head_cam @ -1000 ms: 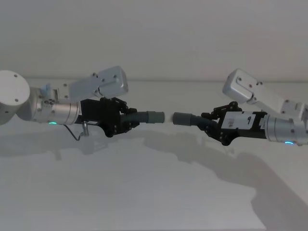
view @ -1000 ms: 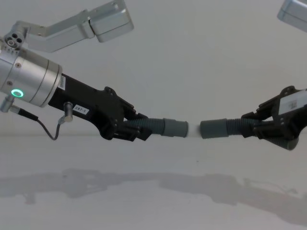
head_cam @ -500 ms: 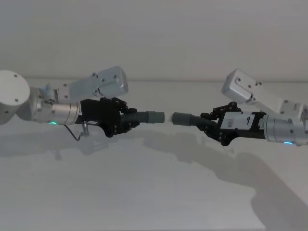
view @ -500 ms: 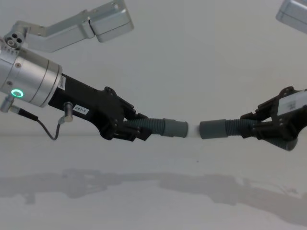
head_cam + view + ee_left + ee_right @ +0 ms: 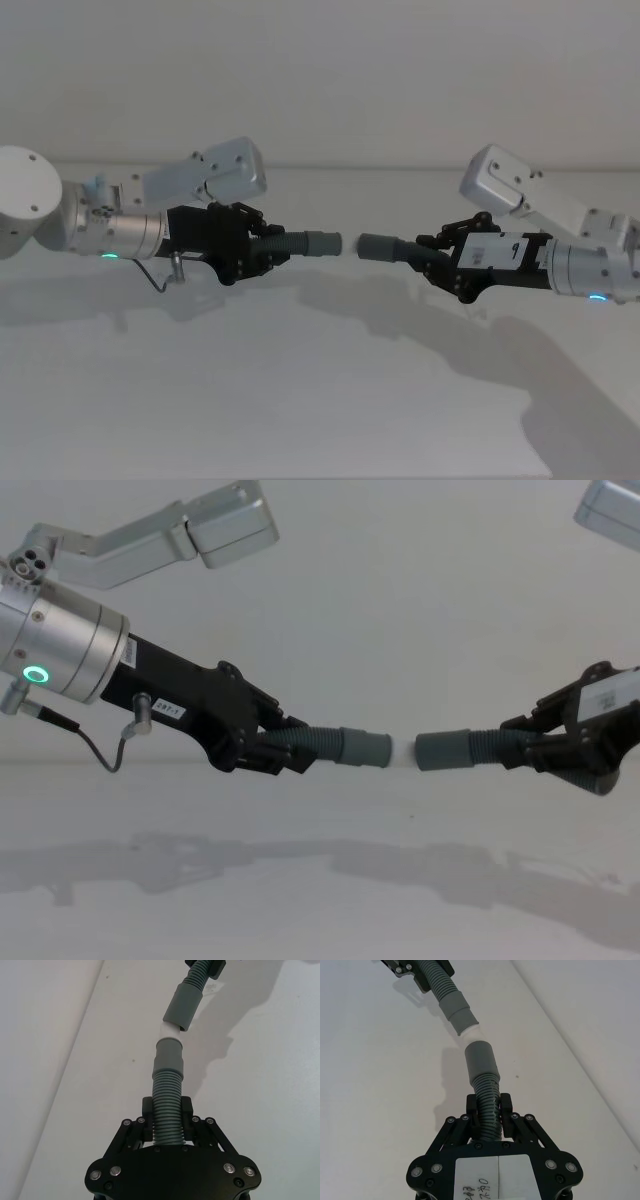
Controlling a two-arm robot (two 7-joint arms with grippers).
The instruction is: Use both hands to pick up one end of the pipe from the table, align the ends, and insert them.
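Observation:
Both pieces of the pipe are held in the air above the table (image 5: 300,400). My left gripper (image 5: 262,250) is shut on the ribbed body of the left piece (image 5: 167,1110). That piece's grey cuff (image 5: 365,748) points right and ends in a short white tip (image 5: 400,750). My right gripper (image 5: 432,262) is shut on the ribbed body of the right piece (image 5: 487,1097). Its cuff (image 5: 442,750) points left. The two ends face each other almost in line. The white tip sits at the mouth of the right cuff (image 5: 184,1007). Whether it has entered, I cannot tell.
The white table stretches out below the arms and carries only their shadows (image 5: 330,860). Silver arm links rise behind each wrist, one on the left (image 5: 205,175) and one on the right (image 5: 520,190). A thin cable (image 5: 95,750) loops under the left wrist.
The right gripper has crept slightly left with its pipe piece, narrowing the gap between the cuffs. The left arm has stayed still.

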